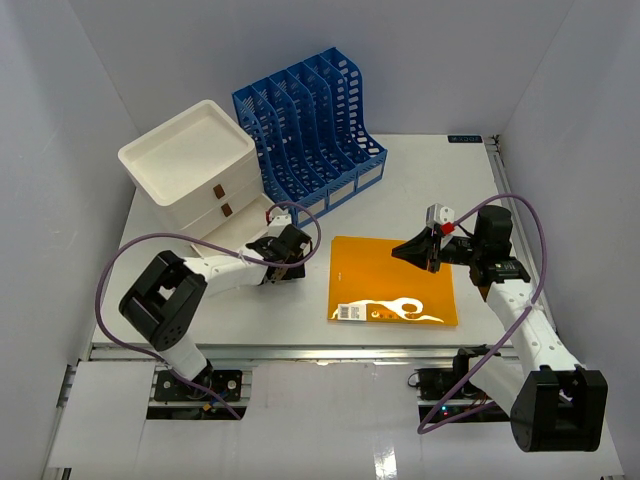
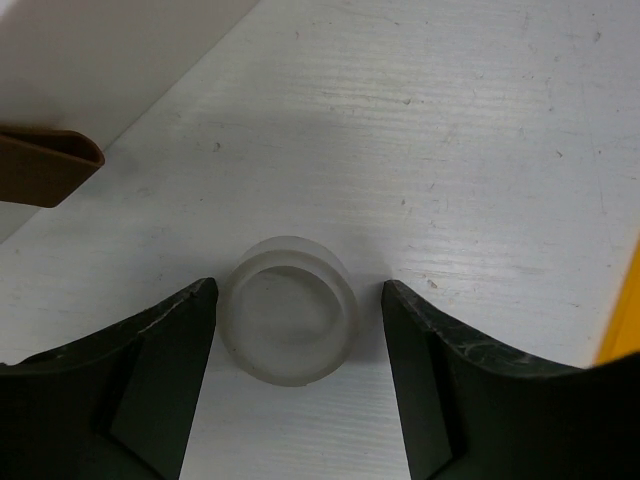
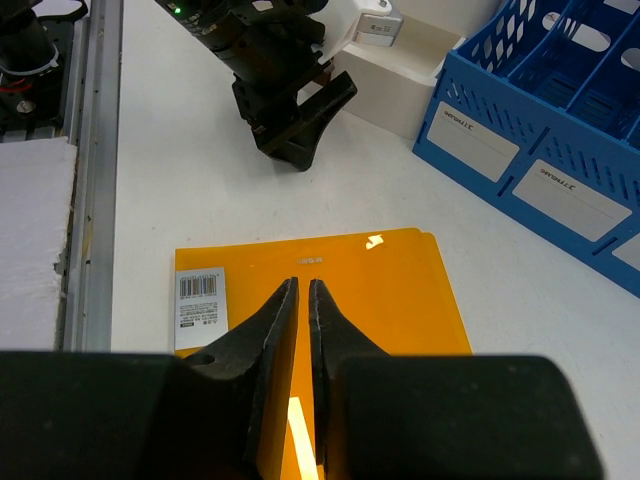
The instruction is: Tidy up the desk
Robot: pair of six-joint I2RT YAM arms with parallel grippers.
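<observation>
1. The large flat white-grey desk (image 1: 400, 180) with metal rail edges fills the scene from the near rail to the far wall, and every other thing stands or lies on it.
2. A blue plastic file rack with several slots (image 1: 310, 125) stands at the far side, near the middle.
3. A white plastic drawer box with small brown handles (image 1: 190, 165) stands at the far left, just beside the rack.
4. A flat orange paper folder with a barcode label (image 1: 375, 275) lies loose in the near middle (it seems not yet put away).
5. The right gripper (image 3: 303, 285) hangs above the right part of the folder with its jaws together and holds nothing.
6. The left gripper (image 2: 297, 290) is low over the desk, just near of the drawer box. Its jaws stand apart, one on each side of the item below, with a small gap on each side.
7. A small translucent plastic cylinder, hollow like a cup or a ring (image 2: 290, 325), stands on the desk between those jaws.
8. I judge that the step in hand is to grasp this cylinder. The next move calls for a gentle, centred closing, because it is light and round and could slip or tip.
</observation>
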